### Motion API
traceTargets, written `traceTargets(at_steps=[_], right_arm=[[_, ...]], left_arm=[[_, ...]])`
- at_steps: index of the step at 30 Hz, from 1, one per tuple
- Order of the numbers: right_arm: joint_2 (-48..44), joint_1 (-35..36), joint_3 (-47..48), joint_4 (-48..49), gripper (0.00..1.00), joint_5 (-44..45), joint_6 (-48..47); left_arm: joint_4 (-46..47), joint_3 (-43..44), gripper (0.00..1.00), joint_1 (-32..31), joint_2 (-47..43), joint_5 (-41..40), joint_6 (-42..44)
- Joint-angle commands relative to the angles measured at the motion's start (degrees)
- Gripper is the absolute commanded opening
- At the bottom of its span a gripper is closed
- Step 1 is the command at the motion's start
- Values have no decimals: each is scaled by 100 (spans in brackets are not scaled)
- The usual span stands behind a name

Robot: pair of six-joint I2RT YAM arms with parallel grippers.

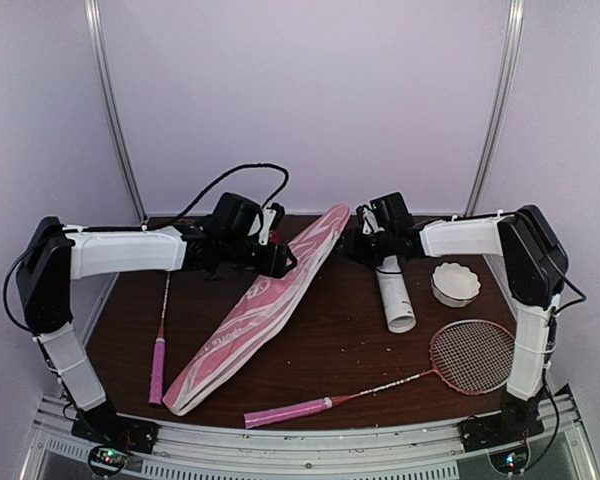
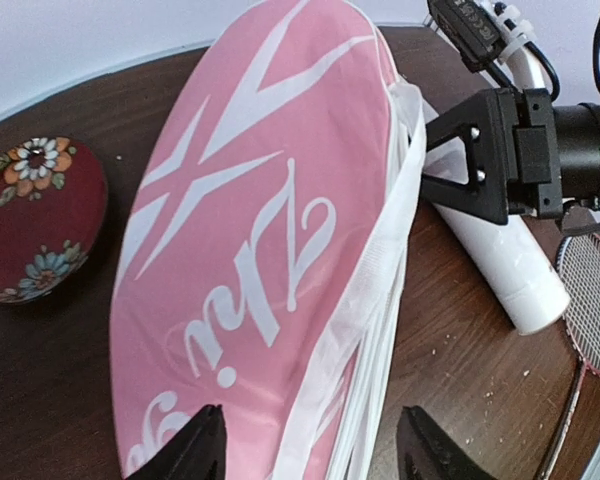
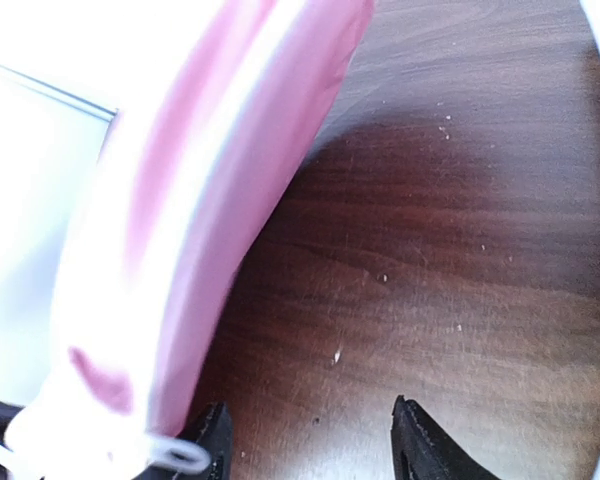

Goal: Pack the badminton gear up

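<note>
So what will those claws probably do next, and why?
Probably the left claw closes on the bag: it is open and straddles the bag's white edge. The right claw, also open, hangs beside the bag's end, so the pair could then pull it open.
</note>
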Motion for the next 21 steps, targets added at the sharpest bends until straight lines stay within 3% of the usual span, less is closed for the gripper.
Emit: traceTargets(at_steps=[1,7,12,21], right_arm=[[-448,4,-313,65,56,4,-209],[-538,-60,-409,43,56,-47,-272],[-509,-321,-359,285,56,-187,-49],[-581,-374,102,-367,57,-15,-379]], left_arm=[[-979,-270,60,46,-604,-234,799],[-2020,-472,60,46,-772,-222,1259],[-2267,-735,60,-76,-620,-168,1440],[-2369,-439,36,-470,266,-35,1538]])
